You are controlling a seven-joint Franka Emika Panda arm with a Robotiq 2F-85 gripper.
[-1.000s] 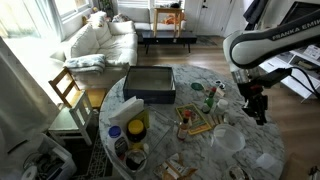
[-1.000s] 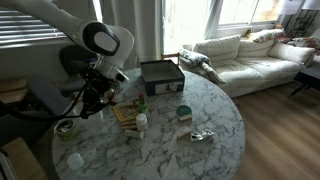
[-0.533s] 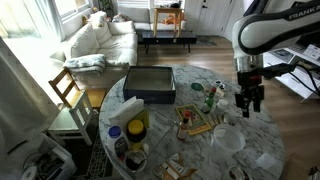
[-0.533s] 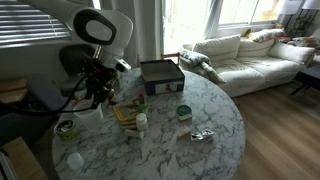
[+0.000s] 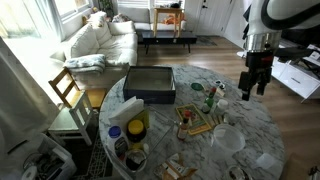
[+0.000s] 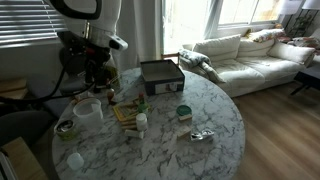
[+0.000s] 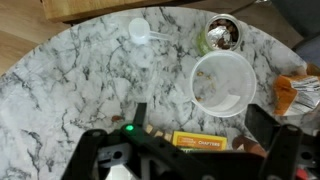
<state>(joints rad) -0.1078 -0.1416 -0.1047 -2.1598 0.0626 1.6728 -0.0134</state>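
My gripper hangs open above the round marble table, with nothing between its fingers. Straight below it stands a white plastic cup with a few crumbs inside, upright on the table and free of the fingers. A yellow packet lies just beside the cup. In both exterior views the gripper sits well above the cup.
A white measuring spoon and a shiny tin lie past the cup. A black box, a green bottle, jars and food packets crowd the table. A wooden chair and a sofa stand beyond.
The gripper has opened and risen higher. The white cup now stands uncovered on the table below it.
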